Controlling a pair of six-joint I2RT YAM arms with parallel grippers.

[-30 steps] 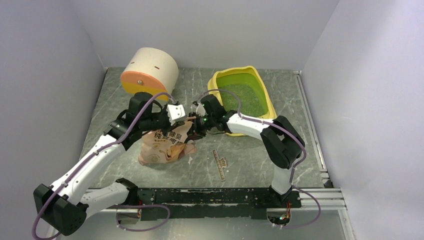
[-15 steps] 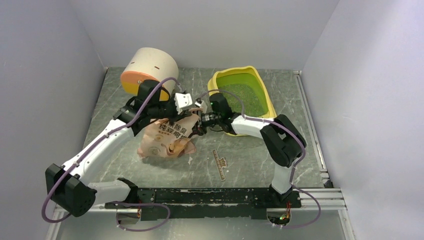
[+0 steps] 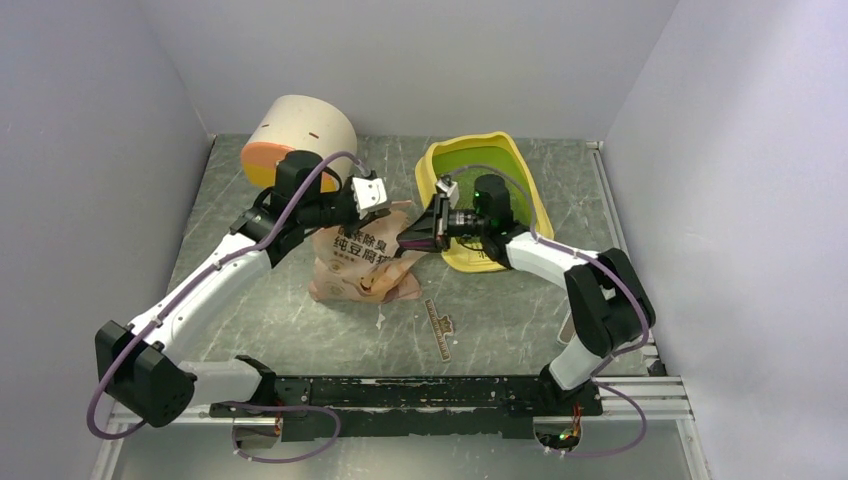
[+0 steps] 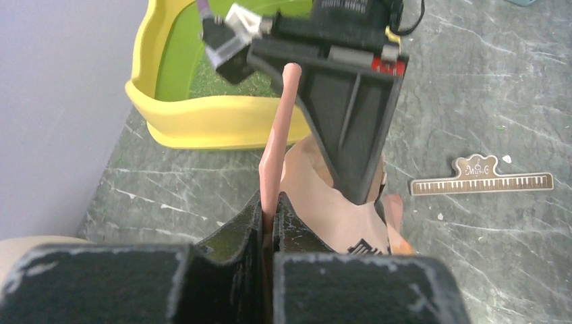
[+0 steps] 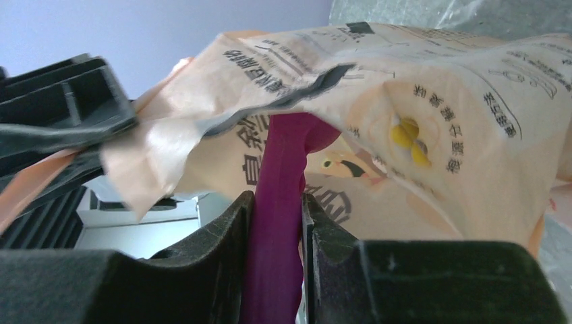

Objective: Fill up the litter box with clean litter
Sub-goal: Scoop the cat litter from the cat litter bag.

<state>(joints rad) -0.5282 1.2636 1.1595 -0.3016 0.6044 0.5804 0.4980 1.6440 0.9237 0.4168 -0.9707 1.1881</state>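
Left pincer clamps the bag's edge. Right pincer clamps the scoop, which points into the bag. The litter box lies behind it, its long axis running away from the arms.

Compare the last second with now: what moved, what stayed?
Both arms moved and the bag shifted slightly rightward, toward the litter box; the left gripper stays shut on its top edge, the right gripper on the magenta scoop. Litter box, cylindrical container and ruler strip kept their places.

Table w/ litter box, ruler, container
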